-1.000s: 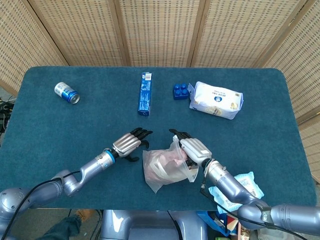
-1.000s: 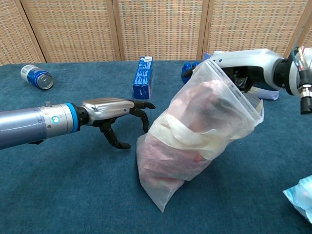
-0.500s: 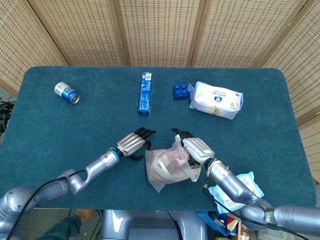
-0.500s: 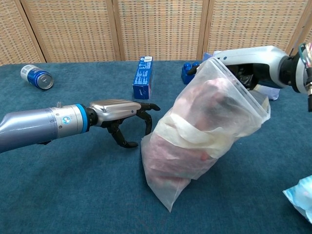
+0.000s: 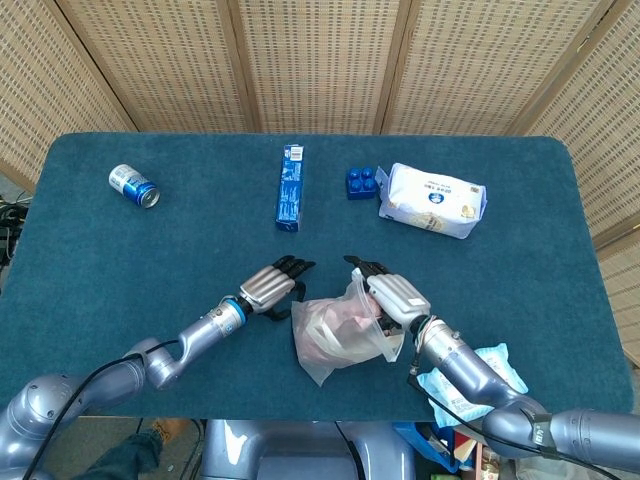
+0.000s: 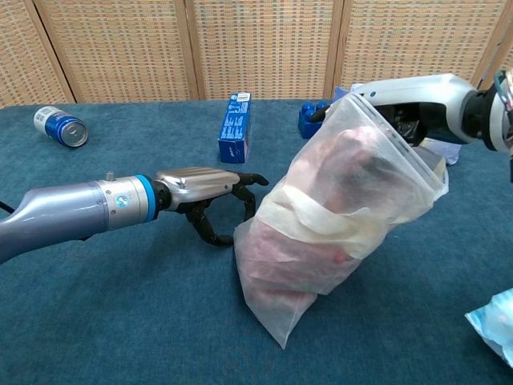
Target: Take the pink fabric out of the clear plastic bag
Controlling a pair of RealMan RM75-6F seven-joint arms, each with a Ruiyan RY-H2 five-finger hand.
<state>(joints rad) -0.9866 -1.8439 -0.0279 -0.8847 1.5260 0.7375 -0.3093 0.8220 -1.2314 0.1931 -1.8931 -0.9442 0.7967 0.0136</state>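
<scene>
Right hand [image 5: 396, 297] gripping clear plastic bag [image 6: 337, 216] rim; left hand [image 6: 204, 186] empty, fingers spread, beside it; pink fabric [image 6: 321, 172] blurred inside.

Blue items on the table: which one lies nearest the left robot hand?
The upright-printed blue carton, straight beyond the left robot hand; the can and blue block lie farther off.

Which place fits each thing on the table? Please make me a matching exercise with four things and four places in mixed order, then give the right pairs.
Things:
1. drink can
2. blue box
3. white wipes pack
4. clear plastic bag

Places:
A. held up at its top by the right hand
B. far left of the table, lying on its side
C. far right side, beside the blue toy bricks
D. far middle of the table, lying flat

Pairs: 1-B, 2-D, 3-C, 4-A
</scene>
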